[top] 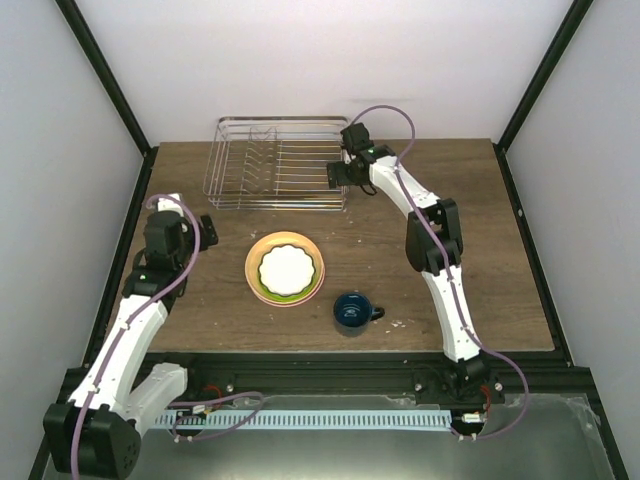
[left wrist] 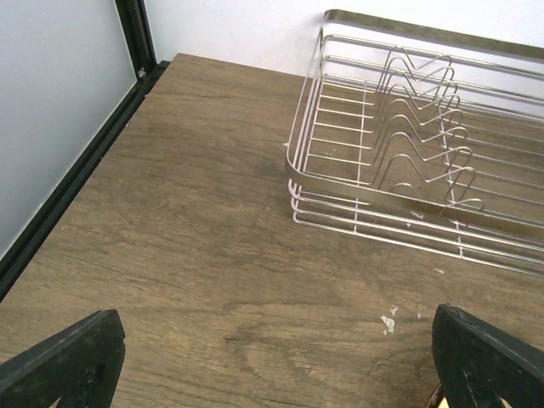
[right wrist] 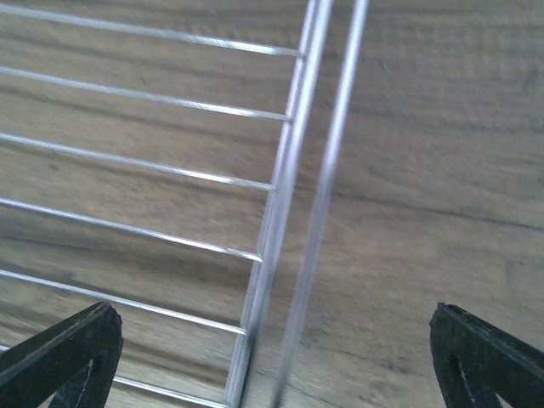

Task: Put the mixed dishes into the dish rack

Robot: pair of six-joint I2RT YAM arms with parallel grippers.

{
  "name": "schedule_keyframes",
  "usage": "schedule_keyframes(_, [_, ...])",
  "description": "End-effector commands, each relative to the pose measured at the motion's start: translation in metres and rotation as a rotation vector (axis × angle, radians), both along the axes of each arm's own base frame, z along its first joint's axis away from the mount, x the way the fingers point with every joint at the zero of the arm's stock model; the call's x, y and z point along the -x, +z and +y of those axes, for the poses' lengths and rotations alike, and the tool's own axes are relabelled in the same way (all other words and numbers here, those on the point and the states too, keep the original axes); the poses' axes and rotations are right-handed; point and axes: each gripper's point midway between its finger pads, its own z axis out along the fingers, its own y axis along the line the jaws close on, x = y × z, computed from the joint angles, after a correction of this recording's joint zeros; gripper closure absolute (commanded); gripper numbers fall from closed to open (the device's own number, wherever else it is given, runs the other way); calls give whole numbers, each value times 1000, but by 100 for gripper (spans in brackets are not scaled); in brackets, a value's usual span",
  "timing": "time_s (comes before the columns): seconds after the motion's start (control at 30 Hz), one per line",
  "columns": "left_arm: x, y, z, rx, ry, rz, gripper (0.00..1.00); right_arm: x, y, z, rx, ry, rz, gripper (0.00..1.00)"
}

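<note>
The silver wire dish rack [top: 277, 163] stands empty at the back of the table; it also shows in the left wrist view [left wrist: 408, 136] and the right wrist view [right wrist: 289, 195]. A stack of plates, white scalloped [top: 286, 268] on lime green on orange-yellow [top: 285, 240], sits mid-table. A dark blue mug [top: 352, 312] stands to its front right. My right gripper [top: 336, 172] hovers open over the rack's right rim, one finger [right wrist: 59, 357] inside, one outside. My left gripper [top: 207, 229] is open and empty above bare table, left of the plates.
Black frame posts run along the table's left [top: 140, 190] and right edges [top: 520, 230]. White walls enclose the back and sides. Small white flecks [left wrist: 388, 322] mark the wood near the rack.
</note>
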Motion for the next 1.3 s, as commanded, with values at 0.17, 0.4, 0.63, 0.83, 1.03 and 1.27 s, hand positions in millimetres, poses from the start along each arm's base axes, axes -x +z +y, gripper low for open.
schedule_keyframes(0.17, [-6,-11,-6,-1,-28,22,0,31,4,-46,230,-29,110,0])
schedule_keyframes(0.4, [-8,-15,-8,3,-36,36,0,40,19,-73,281,-54,136,0])
schedule_keyframes(0.63, [-10,-7,-10,11,-44,24,0,59,28,-110,289,-108,153,0])
schedule_keyframes(0.83, [-17,11,-14,25,-64,8,0,85,28,-149,279,-153,174,0])
schedule_keyframes(1.03, [-21,23,-17,38,-74,-6,0,111,24,-191,274,-206,187,0])
schedule_keyframes(1.27, [-19,30,-16,39,-66,-9,0,141,13,-221,282,-241,214,0])
